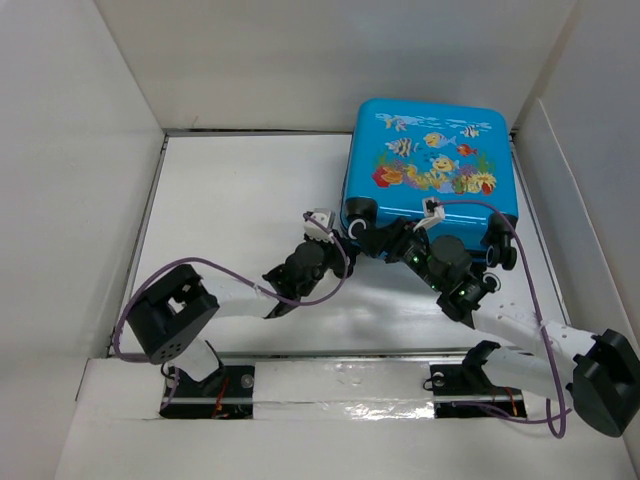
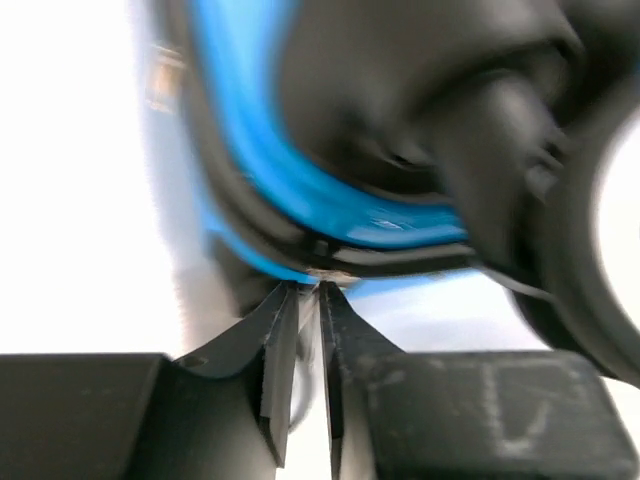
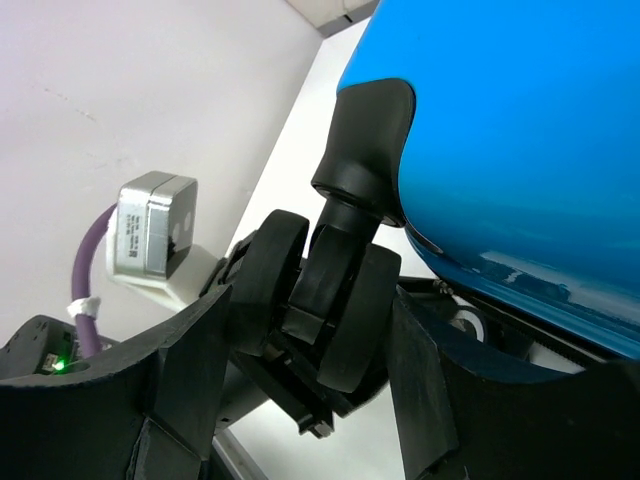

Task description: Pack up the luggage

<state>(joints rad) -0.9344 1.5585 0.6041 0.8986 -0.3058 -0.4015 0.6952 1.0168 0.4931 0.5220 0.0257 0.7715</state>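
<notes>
The luggage (image 1: 430, 150) is a bright blue suitcase with a fish print. It lies closed and flat at the back right, its black wheels toward me. My left gripper (image 1: 345, 238) is at its near-left corner. In the left wrist view the gripper (image 2: 310, 290) is nearly closed, its tips pinching a small silvery zipper pull (image 2: 322, 272) at the dark seam of the blue shell (image 2: 300, 190). My right gripper (image 1: 375, 238) reaches the same corner. In the right wrist view it (image 3: 312, 300) clamps the black twin wheel (image 3: 330, 300) under the blue shell (image 3: 520, 130).
White walls (image 1: 90, 150) enclose the white table on the left, back and right. Another suitcase wheel (image 1: 507, 255) sits by my right arm. The left wrist's grey camera box (image 3: 150, 235) and purple cable (image 3: 90, 280) lie close beside the right gripper.
</notes>
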